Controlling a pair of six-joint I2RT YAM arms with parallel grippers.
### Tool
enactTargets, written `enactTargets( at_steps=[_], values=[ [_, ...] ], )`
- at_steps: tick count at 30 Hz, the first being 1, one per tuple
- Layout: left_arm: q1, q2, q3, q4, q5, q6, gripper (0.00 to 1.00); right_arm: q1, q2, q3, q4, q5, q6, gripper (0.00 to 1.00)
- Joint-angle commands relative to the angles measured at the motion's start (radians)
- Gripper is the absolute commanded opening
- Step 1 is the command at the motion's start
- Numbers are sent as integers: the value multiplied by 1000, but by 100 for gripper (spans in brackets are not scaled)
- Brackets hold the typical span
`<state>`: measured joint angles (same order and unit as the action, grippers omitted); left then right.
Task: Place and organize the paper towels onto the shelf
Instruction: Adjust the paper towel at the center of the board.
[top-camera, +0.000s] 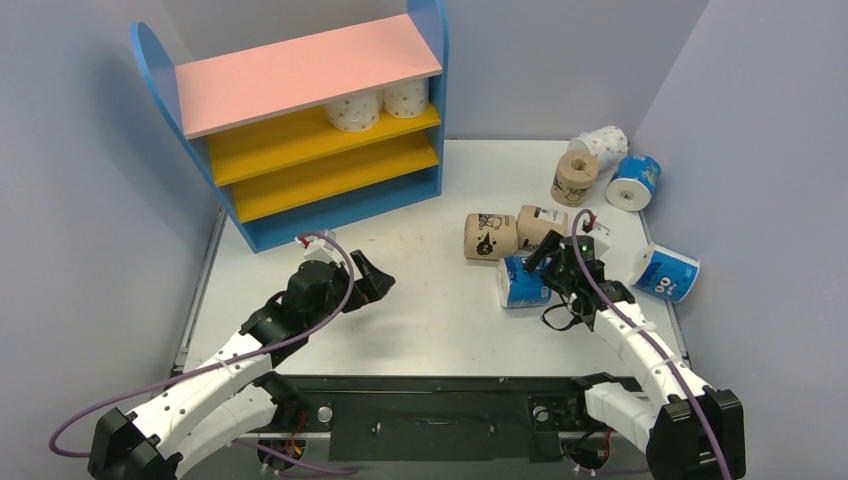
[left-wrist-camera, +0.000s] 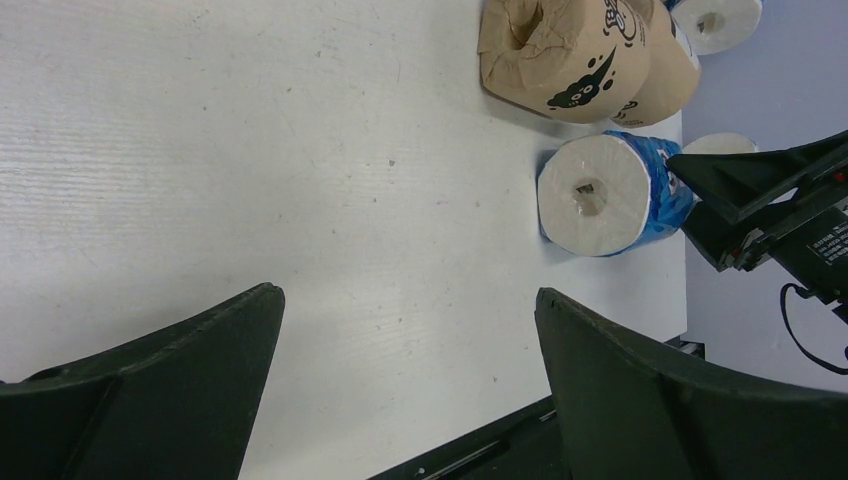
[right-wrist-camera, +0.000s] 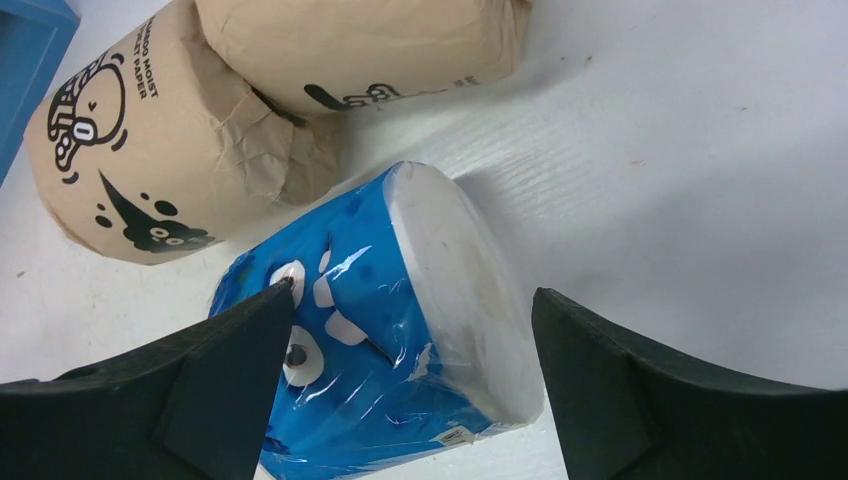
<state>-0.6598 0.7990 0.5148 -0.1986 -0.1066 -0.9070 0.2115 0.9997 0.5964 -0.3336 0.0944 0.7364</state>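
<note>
shelf (top-camera: 300, 72): blue sides, pink top, yellow boards; tan roll (right-wrist-camera: 130, 150): black cartoon print; blue-and-white roll (right-wrist-camera: 370, 330); white dotted rolls (top-camera: 353, 110); table (top-camera: 420, 300) white

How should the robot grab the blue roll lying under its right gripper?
Probably from straight above, with one finger on each flat end of the blue-and-white plastic-wrapped paper towel roll. It lies on its side, so its ends face sideways, and the tan printed paper roll crowds its curved side. The open right gripper straddles it.
</note>
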Motion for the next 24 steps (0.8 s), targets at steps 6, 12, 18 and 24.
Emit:
enactTargets(
  at_steps=[6,12,18,24],
  values=[
    [-4,19,24,61,30,-13,97,118,-16,-53,45,-25,48,83],
    [-4,8,10,53,23,-23,97,278,-44,-85,88,44,137,82],
    [-6,-2,-6,45,12,-29,96,465,-106,-104,89,123,232,82],
    [-7,16,-4,68,28,-29,97,498,-211,-115,59,172,175,87]
  ],
)
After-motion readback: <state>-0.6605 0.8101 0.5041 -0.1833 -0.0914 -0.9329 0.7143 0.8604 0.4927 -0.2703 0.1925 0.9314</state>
